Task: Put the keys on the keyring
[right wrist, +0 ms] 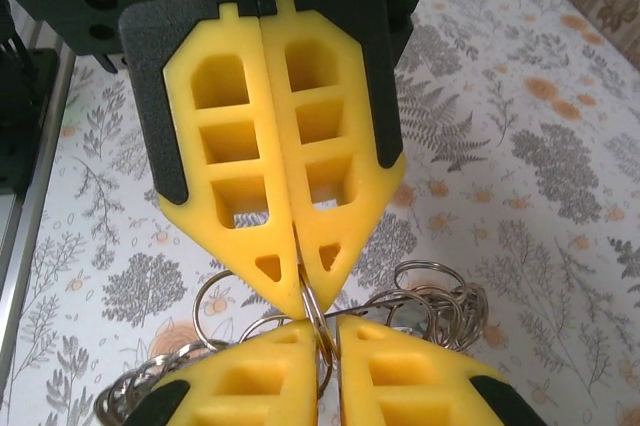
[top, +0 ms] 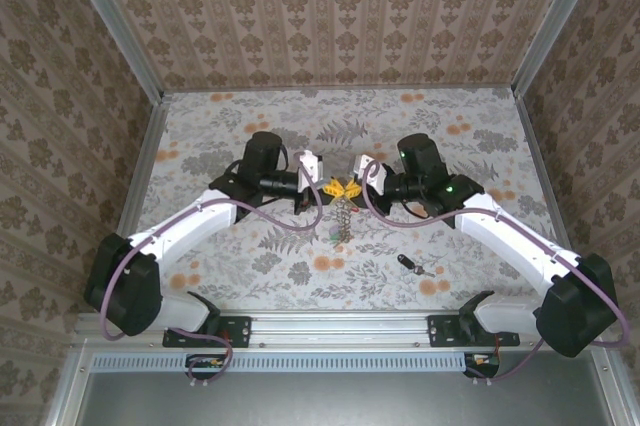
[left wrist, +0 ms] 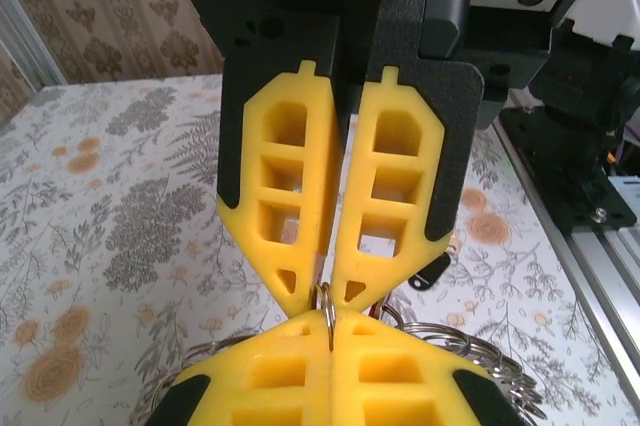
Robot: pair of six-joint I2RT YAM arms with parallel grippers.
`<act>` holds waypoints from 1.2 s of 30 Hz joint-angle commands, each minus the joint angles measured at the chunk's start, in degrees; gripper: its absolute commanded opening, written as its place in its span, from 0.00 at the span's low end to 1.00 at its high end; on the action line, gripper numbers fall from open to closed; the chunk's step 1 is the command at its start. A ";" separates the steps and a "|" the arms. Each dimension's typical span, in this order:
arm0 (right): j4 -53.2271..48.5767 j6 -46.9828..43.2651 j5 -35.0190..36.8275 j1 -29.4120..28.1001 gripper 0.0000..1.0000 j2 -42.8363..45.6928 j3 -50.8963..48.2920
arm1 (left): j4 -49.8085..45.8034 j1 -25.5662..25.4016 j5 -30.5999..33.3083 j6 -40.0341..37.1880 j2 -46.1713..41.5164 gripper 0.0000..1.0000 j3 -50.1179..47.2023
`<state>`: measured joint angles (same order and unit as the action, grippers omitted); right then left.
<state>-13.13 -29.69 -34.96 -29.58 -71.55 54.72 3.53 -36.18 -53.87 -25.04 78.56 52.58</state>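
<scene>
Left claw point(left wrist: 325, 296) and right claw point(right wrist: 302, 291) meet tip to tip, only the left clenched on the keyring point(top: 342, 214); black key point(top: 405, 264) lies apart on desk point(top: 250, 281).

Soft, even daylight; faint shadows; nearest foreground slightly blurred.

Two end effectors point(left wrist: 322, 291) point(right wrist: 303, 291); one keyring point(top: 341, 216); one loose key point(top: 406, 264)
</scene>
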 commanded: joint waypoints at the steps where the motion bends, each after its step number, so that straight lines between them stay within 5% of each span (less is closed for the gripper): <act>1: 3.93 1.65 -3.85 0.68 0.13 -1.17 0.04 | 12.44 0.32 -6.87 7.04 -2.23 0.00 -1.84; 6: 2.22 1.76 -6.26 1.63 0.00 -2.06 1.76 | 13.87 0.42 -7.25 8.59 -1.46 0.00 -2.04; 9: 0.34 0.82 -4.92 1.63 0.00 -2.15 2.75 | 4.99 0.35 -2.48 3.75 -2.07 0.00 -0.92; 16: -4.46 -1.89 -1.36 0.42 0.00 -2.70 4.89 | -13.47 -0.29 7.91 -8.26 -2.70 0.17 2.51; 36: -8.51 -4.92 0.70 -0.39 0.00 -3.23 6.35 | -16.06 -2.21 10.90 -11.34 0.30 0.26 7.87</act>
<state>-21.69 -33.45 -33.63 -29.52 -74.28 58.57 -11.14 -37.91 -42.74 -34.44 77.58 58.48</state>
